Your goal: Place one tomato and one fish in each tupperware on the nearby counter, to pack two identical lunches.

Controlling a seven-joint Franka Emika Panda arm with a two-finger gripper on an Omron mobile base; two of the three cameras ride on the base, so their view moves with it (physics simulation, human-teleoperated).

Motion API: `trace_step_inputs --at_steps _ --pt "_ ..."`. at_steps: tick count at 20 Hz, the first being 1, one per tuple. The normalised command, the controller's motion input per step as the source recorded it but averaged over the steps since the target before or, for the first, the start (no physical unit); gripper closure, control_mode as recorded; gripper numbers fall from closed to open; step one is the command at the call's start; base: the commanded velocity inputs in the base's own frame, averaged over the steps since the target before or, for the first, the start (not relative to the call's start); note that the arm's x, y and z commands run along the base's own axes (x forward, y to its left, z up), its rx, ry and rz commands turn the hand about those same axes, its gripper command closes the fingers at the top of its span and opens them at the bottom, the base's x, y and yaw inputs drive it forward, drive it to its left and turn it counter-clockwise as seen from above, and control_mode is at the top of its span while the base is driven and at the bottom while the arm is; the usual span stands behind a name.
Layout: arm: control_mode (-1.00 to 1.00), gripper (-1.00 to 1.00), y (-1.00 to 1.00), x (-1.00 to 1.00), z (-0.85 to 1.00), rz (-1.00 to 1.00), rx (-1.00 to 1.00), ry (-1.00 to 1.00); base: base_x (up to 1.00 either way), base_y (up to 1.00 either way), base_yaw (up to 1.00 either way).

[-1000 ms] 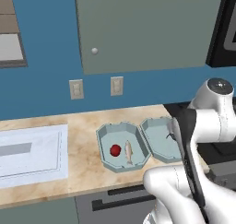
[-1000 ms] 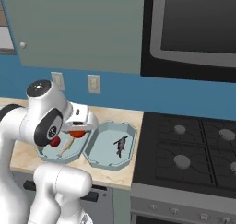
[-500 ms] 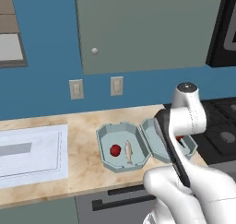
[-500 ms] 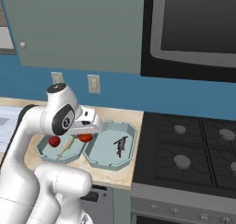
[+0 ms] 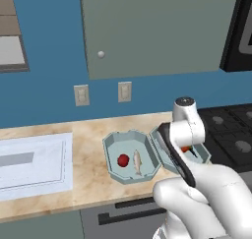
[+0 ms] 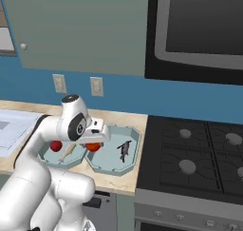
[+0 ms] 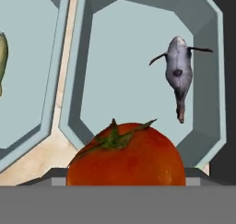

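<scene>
Above the right pale teal-grey octagonal tupperware (image 6: 112, 154) (grey fish (image 7: 179, 73) inside), the hand (image 6: 93, 140) grips a round red tomato (image 7: 126, 155), jaws wide.

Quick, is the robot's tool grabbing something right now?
Tool: closed on a red tomato, held above the right tupperware.

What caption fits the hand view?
Tomato close under the hand, over the right tupperware that already holds a grey fish.

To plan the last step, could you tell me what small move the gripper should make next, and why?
Probably lower and release the round red tomato held in the gripper: it hangs over the right-hand pale teal octagonal tupperware, which holds just a grey fish.
</scene>
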Motion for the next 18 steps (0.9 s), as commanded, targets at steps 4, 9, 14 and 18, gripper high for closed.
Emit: trace_step_inputs --at_steps 4,9,14,18 --pt "-1.0 1.0 0.0 0.41 -0.36 0.0 0.0 0.0 0.0 0.0 0.0" --pt "-1.0 1.0 -0.06 0.39 -0.38 0.0 0.0 0.0 0.0 0.0 0.0" --pt "-1.0 1.0 -0.2 0.38 -0.38 0.0 0.0 0.0 0.0 0.0 0.0" --pt "-1.0 1.0 -0.2 0.3 -0.27 0.0 0.01 0.0 0.0 0.0 0.0"
